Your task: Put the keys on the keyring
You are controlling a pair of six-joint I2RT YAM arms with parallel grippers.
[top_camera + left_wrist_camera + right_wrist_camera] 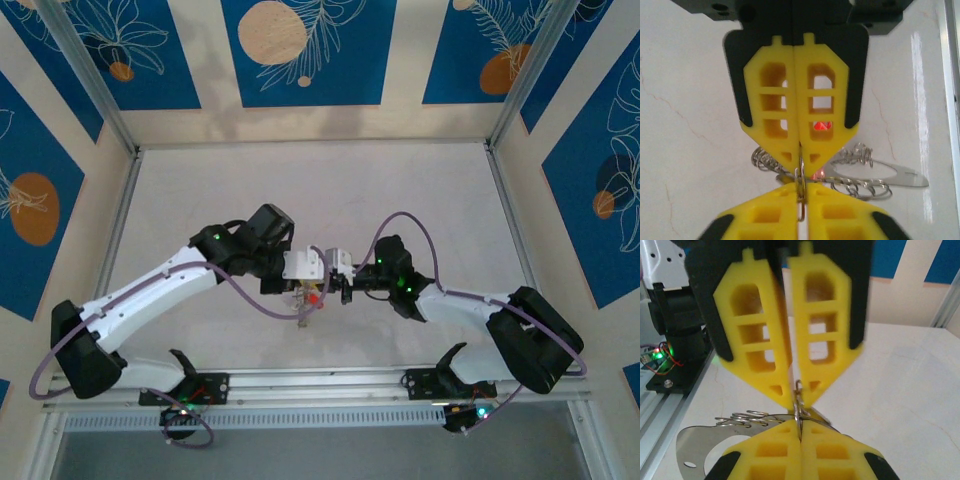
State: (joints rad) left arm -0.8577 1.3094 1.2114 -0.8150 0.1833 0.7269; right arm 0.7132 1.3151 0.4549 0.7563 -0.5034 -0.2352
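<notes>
Pinching the keyring (802,176) from opposite sides, the left end effector (800,156) and right end effector (797,396) are both closed on its wire, apparently to steady it for threading

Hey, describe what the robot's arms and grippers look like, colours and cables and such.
Both arms, left arm and right arm, have white links with black joints, small green lights and a looping purple cable. The left gripper and right gripper carry yellow, lattice-cut pointed fingers on black backing.
</notes>
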